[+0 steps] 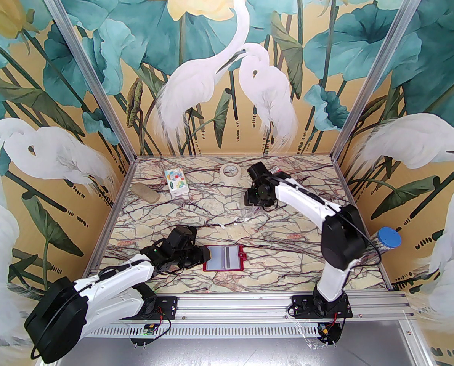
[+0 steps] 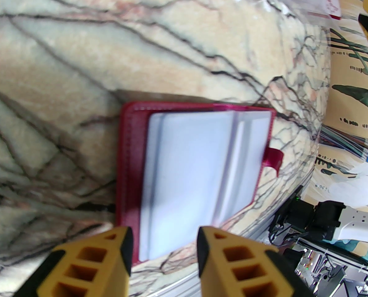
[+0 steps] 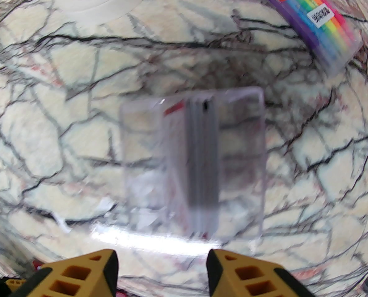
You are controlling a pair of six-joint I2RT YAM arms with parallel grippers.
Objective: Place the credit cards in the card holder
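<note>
left gripper [image 2: 163, 246], jaws apart, by card holder [image 2: 125, 165]; right gripper [image 3: 162, 268], likewise, over clear box [image 3: 242, 165]

Card holder [image 2: 126, 178] dk red, cards [image 2: 187, 178] pale grey-blue, table [image 1: 287, 242] cream w/ dark veins.

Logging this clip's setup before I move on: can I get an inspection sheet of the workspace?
surface: marble table, bare between the things listed.
job's things: red holder lies open by the left arm, pale pockets up; cards seem to stand on edge in a clear box, blurred.
clutter: tape roll, rainbow packet, printed box, beige lump, blue-lidded jar.
grippers: left gripper open at the holder's edge, contact unclear; right gripper open over the clear box, holding nothing.
cables: wires loose at the arm bases; black cable loops beside the right arm.
surroundings: heron mural on the walls, aluminium frame.
</note>
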